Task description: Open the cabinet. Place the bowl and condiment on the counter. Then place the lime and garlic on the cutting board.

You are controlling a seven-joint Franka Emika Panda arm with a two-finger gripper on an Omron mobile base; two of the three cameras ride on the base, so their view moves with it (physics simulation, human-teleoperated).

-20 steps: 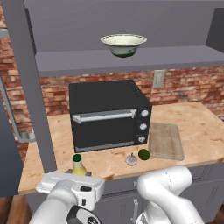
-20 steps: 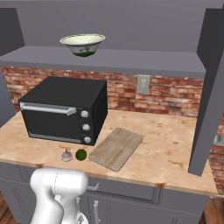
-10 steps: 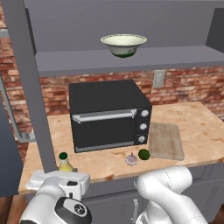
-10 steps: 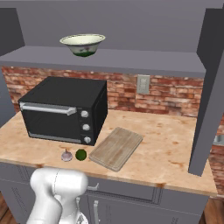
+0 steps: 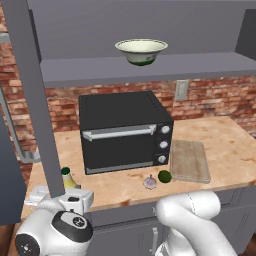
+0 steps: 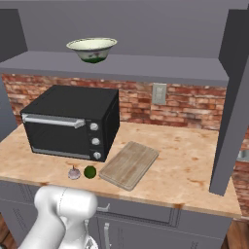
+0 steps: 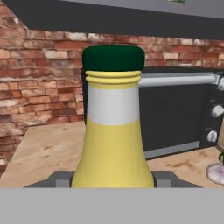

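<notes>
tool [image 7: 113, 186] closed on the upright yellow condiment [image 7: 113, 131] near the counter's [image 5: 220, 145] left edge.

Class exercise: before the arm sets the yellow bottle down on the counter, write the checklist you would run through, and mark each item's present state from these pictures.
1. Cabinet doors open: ok.
2. Condiment upright between the tool fingers: ok.
3. Bottle bottom touching the counter: cannot tell.
4. Bare counter left of the black oven for the bottle: ok.
5. Bowl off the shelf: not ok.
6. Lime and garlic on the cutting board: not ok, both lie beside it.
</notes>
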